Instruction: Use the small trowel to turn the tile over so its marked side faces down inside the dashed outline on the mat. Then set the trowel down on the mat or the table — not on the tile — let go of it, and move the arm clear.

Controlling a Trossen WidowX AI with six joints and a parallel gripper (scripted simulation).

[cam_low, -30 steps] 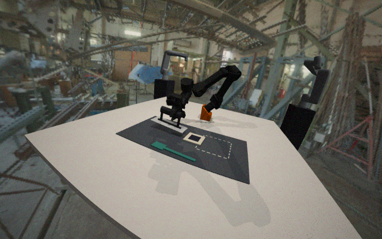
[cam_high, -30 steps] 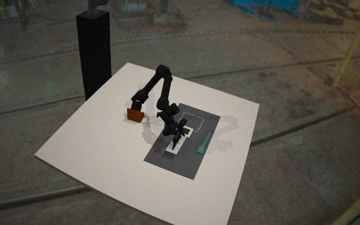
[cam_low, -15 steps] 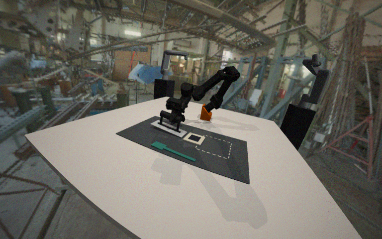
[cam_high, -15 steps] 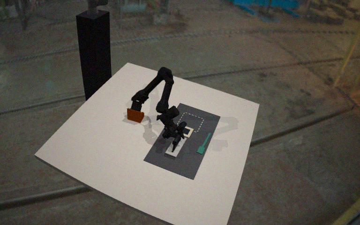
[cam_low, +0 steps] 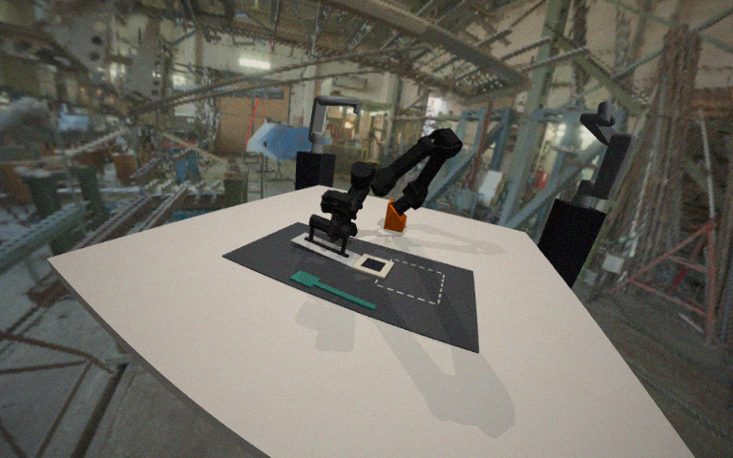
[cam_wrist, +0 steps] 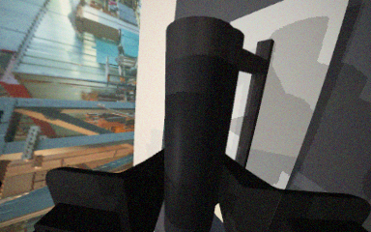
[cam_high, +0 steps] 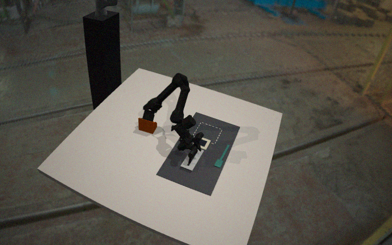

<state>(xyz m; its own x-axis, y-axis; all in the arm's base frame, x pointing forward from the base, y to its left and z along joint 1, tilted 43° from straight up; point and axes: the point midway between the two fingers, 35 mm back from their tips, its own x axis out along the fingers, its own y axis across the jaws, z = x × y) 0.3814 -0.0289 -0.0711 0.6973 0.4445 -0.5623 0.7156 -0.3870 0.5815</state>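
Presently, two fingers (cam_high: 187,144) (cam_low: 337,229) grip one black-handled white trowel (cam_high: 187,166) (cam_low: 303,242) (cam_wrist: 299,116) beside one tile (cam_high: 208,143) (cam_low: 385,268) and one teal spatula (cam_high: 218,163) (cam_low: 305,279).

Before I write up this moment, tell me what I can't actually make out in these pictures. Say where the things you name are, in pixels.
- Top view: the trowel's handle (cam_wrist: 203,121), covered by the gripper (cam_high: 194,148) (cam_low: 334,229).
- Top view: part of the tile (cam_high: 207,144) (cam_low: 382,272), behind the gripper.
- Wrist view: most of the tile, blocked by handle and fingers.
- Any view: the tile's underside, facing down.
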